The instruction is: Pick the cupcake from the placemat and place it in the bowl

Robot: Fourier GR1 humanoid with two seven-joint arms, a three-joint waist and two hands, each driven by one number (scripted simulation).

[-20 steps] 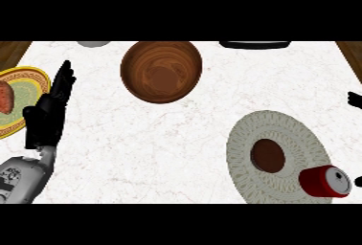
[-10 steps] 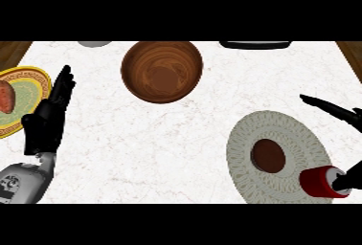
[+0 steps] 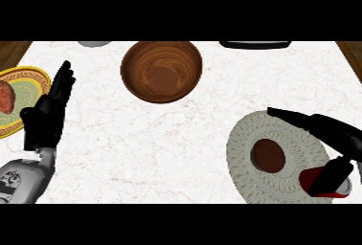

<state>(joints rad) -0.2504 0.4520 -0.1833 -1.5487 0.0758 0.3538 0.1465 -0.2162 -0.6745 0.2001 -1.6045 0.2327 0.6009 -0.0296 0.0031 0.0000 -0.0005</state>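
The cupcake (image 3: 268,156) sits in the middle of the round grey placemat (image 3: 244,143), seen from above as a dark brown disc, untouched and not yet lifted. What has changed is the right hand (image 3: 332,136): a second ago only a sliver of it showed at the right edge, half a second ago it had come in over the mat's far side, and now it has pushed further in, its long fingers (image 3: 297,118) stretched straight over the mat's upper right rim and its thumb (image 3: 326,177) lying lower, across a red can (image 3: 318,184) at the mat's lower right edge. The hand is spread wide, holding nothing, and its fingertips are at the mat's top rim, well away from the cupcake. To my eye this is the reach before the grasp; the hand must still come left and close round the cake, and the can so near the thumb could get nudged. The wooden bowl (image 3: 162,71) waits well apart, up and to the left, with nothing in it. The left hand (image 3: 48,115) rests open by the left edge, fingers up, beside a yellow plate (image 3: 25,79), much where it was a second ago.
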